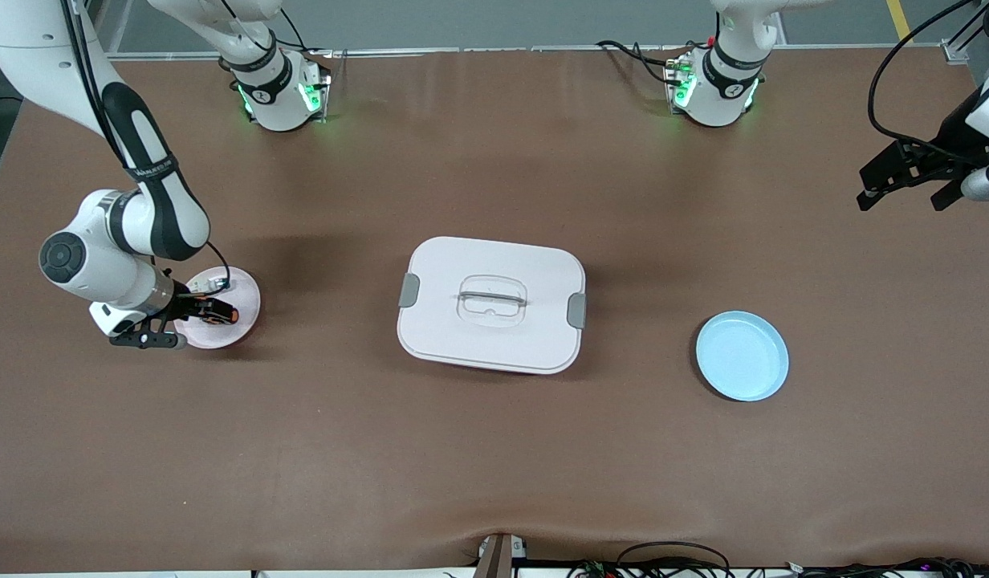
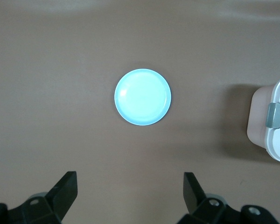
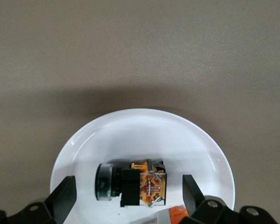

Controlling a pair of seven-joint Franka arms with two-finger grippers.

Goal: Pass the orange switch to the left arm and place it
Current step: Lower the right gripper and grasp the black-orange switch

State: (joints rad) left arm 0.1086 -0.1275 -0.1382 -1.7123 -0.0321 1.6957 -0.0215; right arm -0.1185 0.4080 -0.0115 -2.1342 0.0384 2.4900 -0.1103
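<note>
A brown mat (image 1: 494,449) covers the whole table. Grey floor (image 1: 502,20) shows past its top edge, and loose black cables (image 1: 671,558) lie along its bottom edge.

We see a brown table (image 1: 494,449) w/ three things lying directly on it: the box (image 1: 491,303), white w/ grey side clips, approx at the middle; a pale blue plate (image 1: 742,356) toward the left arm's end, slightly nearer the front camera than the box; a white plate (image 1: 242,309) toward the right arm's end, well apart from the box
</note>
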